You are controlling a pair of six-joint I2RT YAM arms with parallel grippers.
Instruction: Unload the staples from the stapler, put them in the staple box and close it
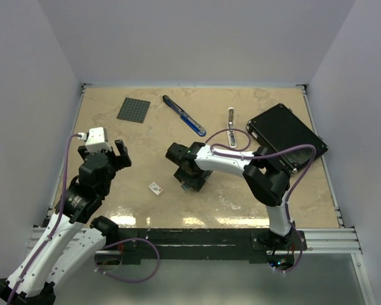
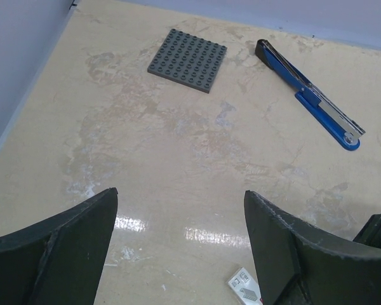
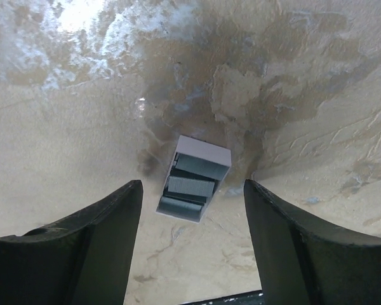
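Looking over the beige table (image 1: pixel 146 143), one sees first a flat black box (image 1: pixel 286 135) at the far right corner. The left gripper (image 2: pixel 181 194) hangs near the left edge, fingers spread wide with nothing between them. The right gripper (image 3: pixel 192 183) hovers over the middle of the surface, likewise released. Its fingers stand either side of a pale block with grey bars (image 3: pixel 200 159) without touching it. A grey studded plate (image 1: pixel 133 109) lies toward the far left corner. The stapler (image 1: pixel 184 115) lies slantwise near the far edge, between that plate and a silver-white bar tool (image 1: pixel 230 119), well apart from both grippers. A small white block (image 1: pixel 155 188) sits toward the near edge; it is not the pale one.
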